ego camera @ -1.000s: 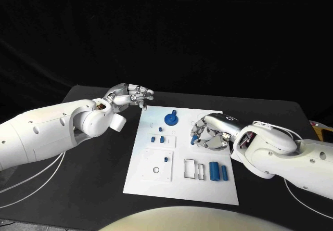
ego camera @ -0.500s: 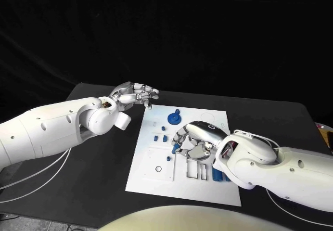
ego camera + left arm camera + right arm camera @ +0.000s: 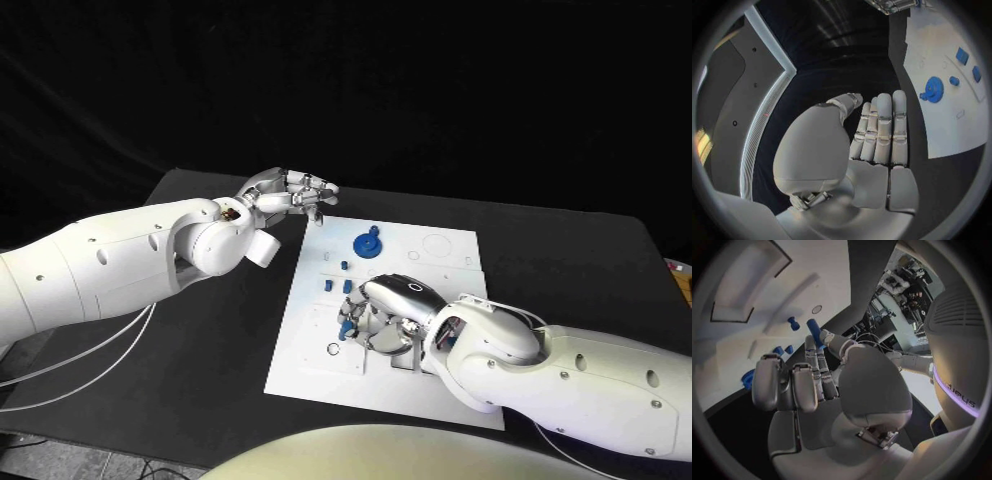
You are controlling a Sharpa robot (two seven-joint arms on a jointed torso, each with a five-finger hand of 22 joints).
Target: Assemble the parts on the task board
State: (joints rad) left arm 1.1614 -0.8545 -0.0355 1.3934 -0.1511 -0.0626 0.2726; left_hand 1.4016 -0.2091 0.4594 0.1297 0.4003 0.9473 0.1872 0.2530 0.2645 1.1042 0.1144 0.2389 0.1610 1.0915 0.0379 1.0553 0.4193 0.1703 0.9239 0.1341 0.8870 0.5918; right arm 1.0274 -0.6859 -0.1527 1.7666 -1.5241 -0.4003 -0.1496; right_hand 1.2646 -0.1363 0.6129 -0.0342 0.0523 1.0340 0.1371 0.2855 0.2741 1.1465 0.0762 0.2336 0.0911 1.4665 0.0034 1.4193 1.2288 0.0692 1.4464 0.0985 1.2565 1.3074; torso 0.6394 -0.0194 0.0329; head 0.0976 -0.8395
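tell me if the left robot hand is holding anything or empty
Empty. The silver left robot hand shows straight fingers side by side with nothing between them, hovering off the white task board.

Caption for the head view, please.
Right hand pinches a blue part over the task board; left hand hovers beyond its far-left corner.

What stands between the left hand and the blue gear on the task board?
Nothing visible does. The left hand hovers off the far left corner of the task board, holding nothing, and the blue gear lies on bare white plate with open space toward that hand. The right hand works nearer the robot.
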